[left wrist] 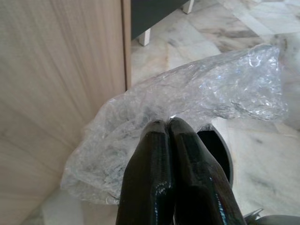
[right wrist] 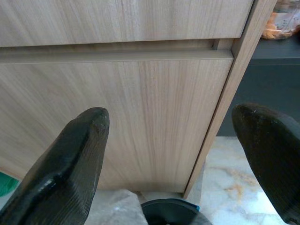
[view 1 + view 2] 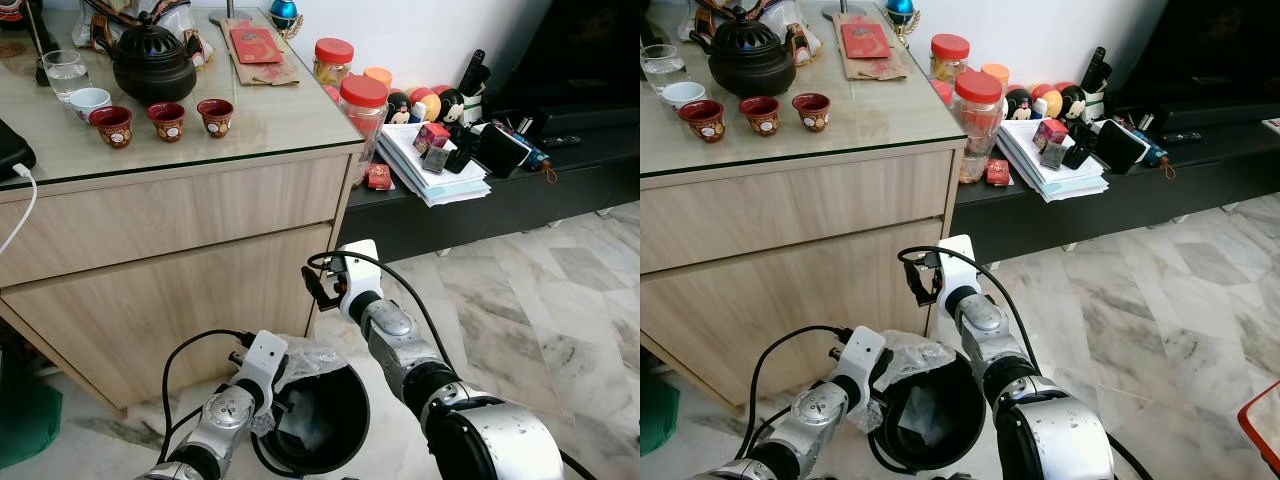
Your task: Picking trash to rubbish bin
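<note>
two jaws: left gripper (image 1: 168, 125) clenched on plastic wrap (image 1: 197, 98) over bin (image 3: 320, 420), lower centre; right gripper (image 2: 171, 140) released.

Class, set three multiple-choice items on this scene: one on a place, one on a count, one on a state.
1. Where is the crumpled clear plastic bag?
A. at the round black rubbish bin's rim
B. on the cabinet top
C. on the black shelf

2. How many small red patterned teacups stand in a row?
A. one
B. three
C. five

3. How are the right gripper's fingers?
A. shut on a jar
B. shut on nothing
C. open

Answers: 1 A, the left gripper pinches it there; 2 B, three on the glass; 3 C, fingers wide apart.
</note>
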`<state>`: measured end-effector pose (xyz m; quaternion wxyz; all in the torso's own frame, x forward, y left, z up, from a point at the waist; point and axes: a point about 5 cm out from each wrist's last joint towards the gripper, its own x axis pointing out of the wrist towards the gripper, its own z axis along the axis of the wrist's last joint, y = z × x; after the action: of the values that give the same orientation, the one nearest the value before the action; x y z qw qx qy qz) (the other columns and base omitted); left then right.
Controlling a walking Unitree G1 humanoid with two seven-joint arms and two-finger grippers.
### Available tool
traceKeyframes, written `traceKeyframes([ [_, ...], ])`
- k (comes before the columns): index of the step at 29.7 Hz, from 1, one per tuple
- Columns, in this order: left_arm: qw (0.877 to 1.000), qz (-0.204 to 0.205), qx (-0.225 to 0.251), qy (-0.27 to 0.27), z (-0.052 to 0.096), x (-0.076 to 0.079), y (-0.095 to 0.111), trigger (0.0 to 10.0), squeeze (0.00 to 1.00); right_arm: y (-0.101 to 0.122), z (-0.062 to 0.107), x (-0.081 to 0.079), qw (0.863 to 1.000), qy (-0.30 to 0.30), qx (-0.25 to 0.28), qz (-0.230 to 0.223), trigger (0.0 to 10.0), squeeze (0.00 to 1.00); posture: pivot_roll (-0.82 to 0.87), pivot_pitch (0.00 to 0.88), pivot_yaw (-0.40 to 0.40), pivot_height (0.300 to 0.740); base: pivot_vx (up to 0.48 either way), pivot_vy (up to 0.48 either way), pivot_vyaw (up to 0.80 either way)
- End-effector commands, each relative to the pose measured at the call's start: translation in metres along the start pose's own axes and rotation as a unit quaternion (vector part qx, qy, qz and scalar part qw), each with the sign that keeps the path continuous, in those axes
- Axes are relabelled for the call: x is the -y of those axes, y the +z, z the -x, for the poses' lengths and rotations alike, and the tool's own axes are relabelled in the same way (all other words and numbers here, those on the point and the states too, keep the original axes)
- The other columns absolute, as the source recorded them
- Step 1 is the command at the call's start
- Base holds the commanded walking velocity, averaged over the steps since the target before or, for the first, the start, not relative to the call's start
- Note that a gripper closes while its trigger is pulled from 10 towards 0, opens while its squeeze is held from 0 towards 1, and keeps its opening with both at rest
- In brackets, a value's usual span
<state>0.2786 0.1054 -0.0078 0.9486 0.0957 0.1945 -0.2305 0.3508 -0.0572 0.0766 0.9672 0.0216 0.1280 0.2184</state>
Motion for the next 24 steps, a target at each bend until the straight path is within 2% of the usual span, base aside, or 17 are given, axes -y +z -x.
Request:
traceKeyframes([
  [1,1.000,0.006,-0.005,-0.018,-0.002,0.008,0.000,10.0,0.00,-0.003,0.003,0.007,1.000,-0.012,0.004,-0.005,10.0,0.00,-0.05,0.102,-0.190,0.740,0.000,0.000,0.00],
  [6,0.999,0.012,-0.008,-0.050,-0.008,0.019,0.006,10.0,0.00,-0.008,0.006,0.009,1.000,-0.016,-0.002,-0.006,10.0,0.00,-0.06,0.101,-0.188,0.740,0.000,0.000,0.00],
  [13,0.997,0.034,-0.031,-0.069,-0.010,0.027,0.003,10.0,0.00,-0.008,0.007,0.013,1.000,-0.022,0.000,-0.007,10.0,0.00,-0.07,0.102,-0.186,0.740,0.000,0.000,0.00],
  [14,0.996,0.037,-0.035,-0.072,-0.010,0.028,0.002,10.0,0.19,-0.008,0.007,0.014,1.000,-0.023,0.000,-0.006,10.0,0.00,-0.07,0.102,-0.186,0.740,0.000,0.000,0.00],
  [15,0.996,0.037,-0.036,-0.072,-0.010,0.028,0.002,10.0,0.19,-0.008,0.007,0.015,1.000,-0.023,0.001,-0.006,10.0,0.00,-0.07,0.102,-0.186,0.740,0.000,0.000,0.00],
  [16,0.996,0.038,-0.038,-0.073,-0.010,0.028,0.002,10.0,1.00,-0.008,0.007,0.015,1.000,-0.024,0.001,-0.006,10.0,0.00,-0.07,0.102,-0.186,0.740,0.000,0.000,0.00],
  [24,0.994,0.052,-0.047,-0.081,-0.010,0.031,-0.001,10.0,1.00,-0.007,0.008,0.016,1.000,-0.027,0.003,-0.006,10.0,0.00,-0.09,0.107,-0.183,0.740,0.000,0.000,0.00],
])
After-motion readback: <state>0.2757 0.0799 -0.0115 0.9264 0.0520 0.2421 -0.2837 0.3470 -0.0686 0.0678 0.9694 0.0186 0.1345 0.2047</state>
